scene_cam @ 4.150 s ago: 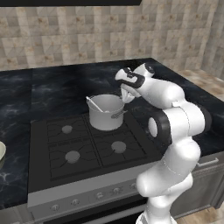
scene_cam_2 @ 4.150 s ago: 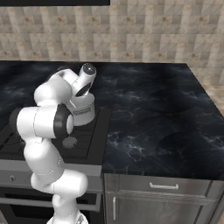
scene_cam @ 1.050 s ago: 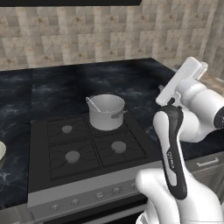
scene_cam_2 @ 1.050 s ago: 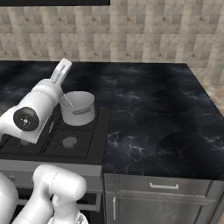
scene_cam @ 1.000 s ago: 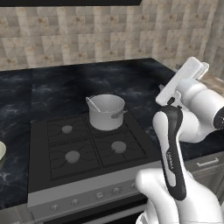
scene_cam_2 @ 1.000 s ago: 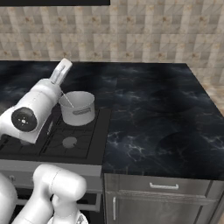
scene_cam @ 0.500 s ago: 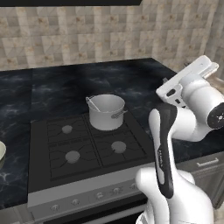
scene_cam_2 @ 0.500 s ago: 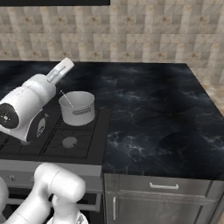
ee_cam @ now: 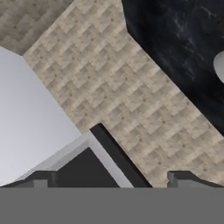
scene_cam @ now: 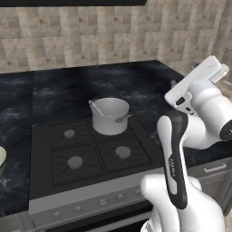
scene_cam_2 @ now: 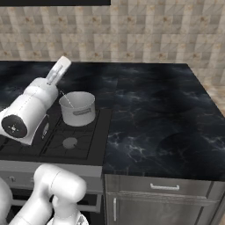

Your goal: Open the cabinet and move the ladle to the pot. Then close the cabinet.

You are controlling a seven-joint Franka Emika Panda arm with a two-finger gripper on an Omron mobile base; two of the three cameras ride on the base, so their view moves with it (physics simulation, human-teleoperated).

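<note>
With the one ladle [scene_cam: 97,108] resting in the one pot [scene_cam: 110,116] on the stove, down and away from the jaws, the closing step looks in hand: the jaws stand wide open and empty, and must next reach the cabinet [ee_cam: 103,164] door ahead.

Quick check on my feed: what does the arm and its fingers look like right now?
Glossy white rounded arm segments with dark joint bands, one long black strip carrying small white lettering, and a round black end cap. The gripper has two small dark grey, blocky fingers. No cables visible.
</note>
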